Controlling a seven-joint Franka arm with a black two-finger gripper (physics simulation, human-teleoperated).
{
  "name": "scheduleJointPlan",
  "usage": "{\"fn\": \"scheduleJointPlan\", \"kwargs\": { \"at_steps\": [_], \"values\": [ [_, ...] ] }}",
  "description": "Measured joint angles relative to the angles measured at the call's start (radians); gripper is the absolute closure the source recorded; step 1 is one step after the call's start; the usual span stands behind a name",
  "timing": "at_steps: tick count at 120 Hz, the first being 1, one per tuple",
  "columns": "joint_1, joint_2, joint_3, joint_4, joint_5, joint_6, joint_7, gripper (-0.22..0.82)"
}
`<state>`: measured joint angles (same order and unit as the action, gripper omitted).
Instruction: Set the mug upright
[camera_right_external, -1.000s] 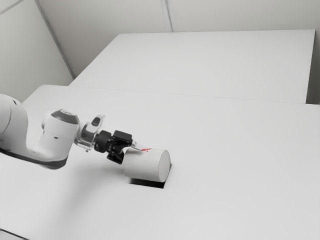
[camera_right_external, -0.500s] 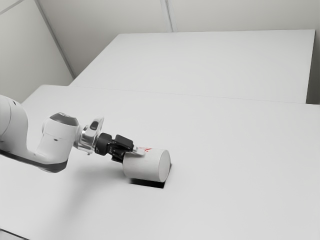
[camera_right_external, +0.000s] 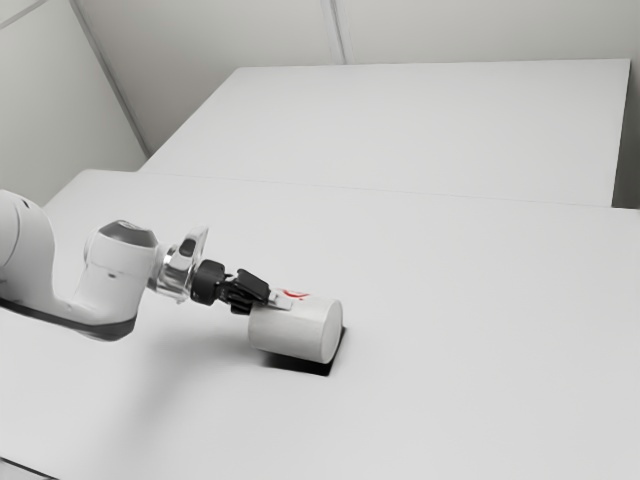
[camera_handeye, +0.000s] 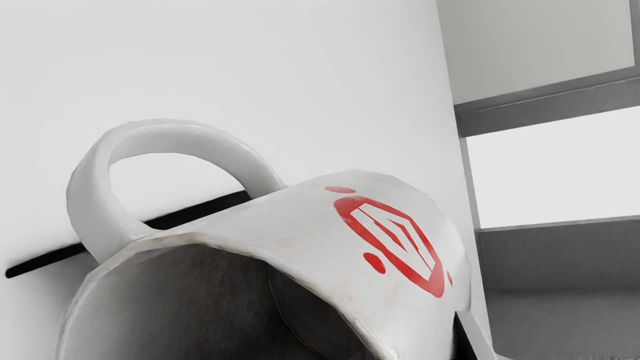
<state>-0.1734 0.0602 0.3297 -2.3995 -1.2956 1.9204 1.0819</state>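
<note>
The white mug (camera_right_external: 298, 330) lies on its side, its round base toward the exterior view's right and its mouth toward my hand. At the mouth, my gripper (camera_right_external: 276, 301) is shut on the upper part of the mug's wall, one light fingertip along the outside. In the wrist view the mug (camera_handeye: 300, 220) shows its dark inside, a red logo and its handle (camera_handeye: 89, 200). There, my gripper (camera_handeye: 422, 350) has one finger against the outer wall; the other is hidden, apparently inside the mouth.
The white table (camera_right_external: 450, 330) extends around the mug. Behind it stands another white surface (camera_right_external: 420, 130), with pale walls beyond. A thin black strip (camera_handeye: 195, 212) of shadow lies beneath the handle in the wrist view.
The gripper's fingers have come together at the rim. The mug has turned slightly and shifted a little toward the exterior view's right, with more of the red logo showing.
</note>
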Motion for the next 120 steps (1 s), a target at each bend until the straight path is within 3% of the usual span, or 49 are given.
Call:
{"fn": "scheduleJointPlan", "kwargs": {
  "at_steps": [30,54,76,96,120],
  "values": [
    [-0.014,-0.026,0.000,0.002,0.003,0.023,0.016,0.66],
    [-0.028,-0.075,-0.005,0.010,0.012,0.066,0.022,0.76],
    [-0.022,-0.106,-0.026,0.065,0.079,0.118,0.017,0.78],
    [-0.021,-0.112,-0.075,0.155,0.287,0.184,-0.015,0.78],
    [-0.036,-0.111,-0.136,0.247,0.700,0.227,-0.116,0.79]
  ]
}}
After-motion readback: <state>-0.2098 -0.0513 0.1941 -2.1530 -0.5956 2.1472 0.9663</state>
